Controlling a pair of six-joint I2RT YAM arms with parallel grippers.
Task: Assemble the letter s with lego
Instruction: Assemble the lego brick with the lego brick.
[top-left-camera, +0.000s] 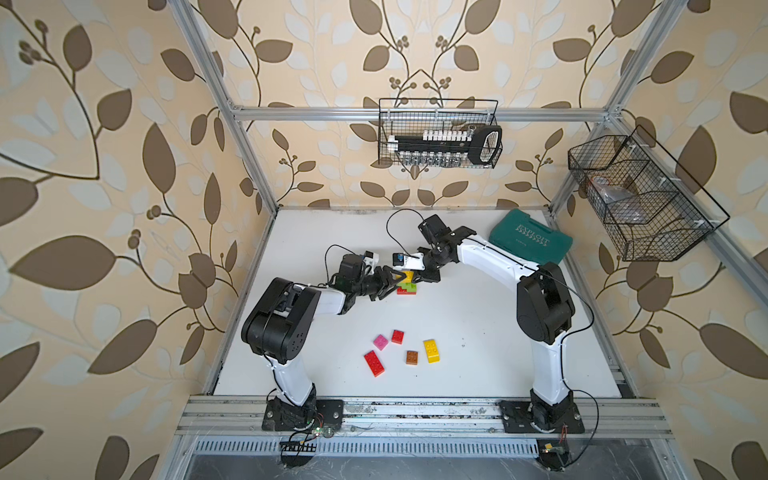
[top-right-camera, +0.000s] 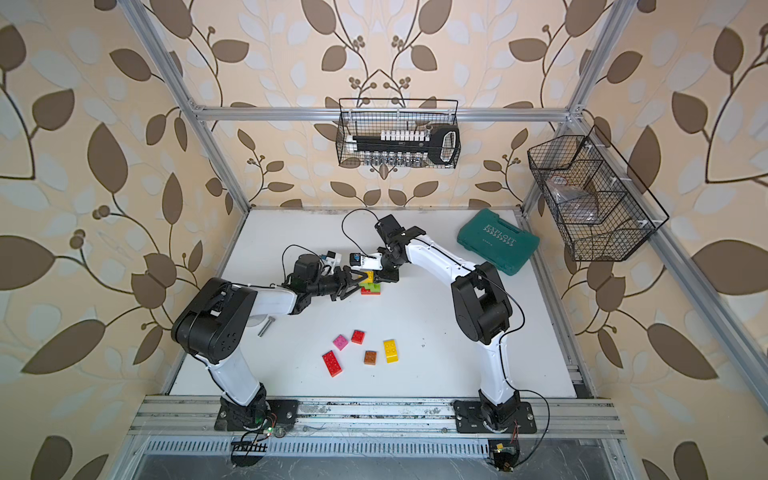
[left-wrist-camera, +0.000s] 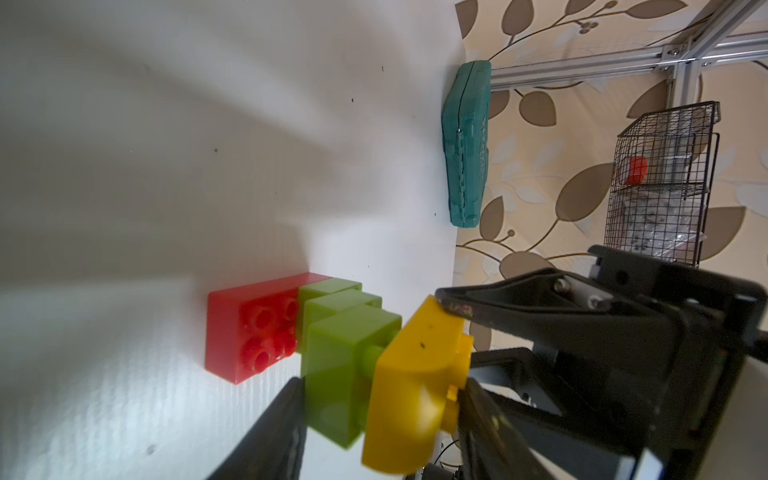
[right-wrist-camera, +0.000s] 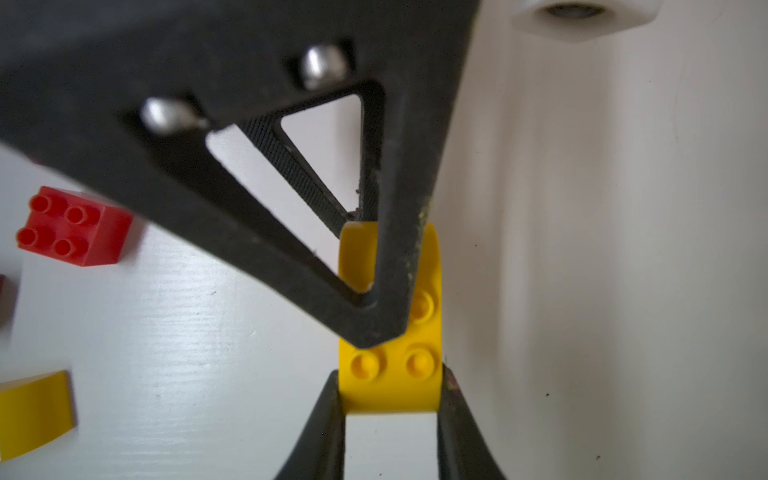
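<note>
Mid-frame, the yellow brick (top-left-camera: 409, 275) is being grasped by the right fingers (right-wrist-camera: 328, 428) for seating on the green brick (left-wrist-camera: 345, 353), both being bracketed by the left fingers (left-wrist-camera: 274, 436), grip unclear.

Robot lab cell: aluminium frame (top-left-camera: 415, 113), wallpaper (top-left-camera: 104, 166)

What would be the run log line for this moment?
right end effector: shut on yellow brick | yellow brick: over lime green brick, stud gap visible | left end effector: astride stack, grip unclear
</note>
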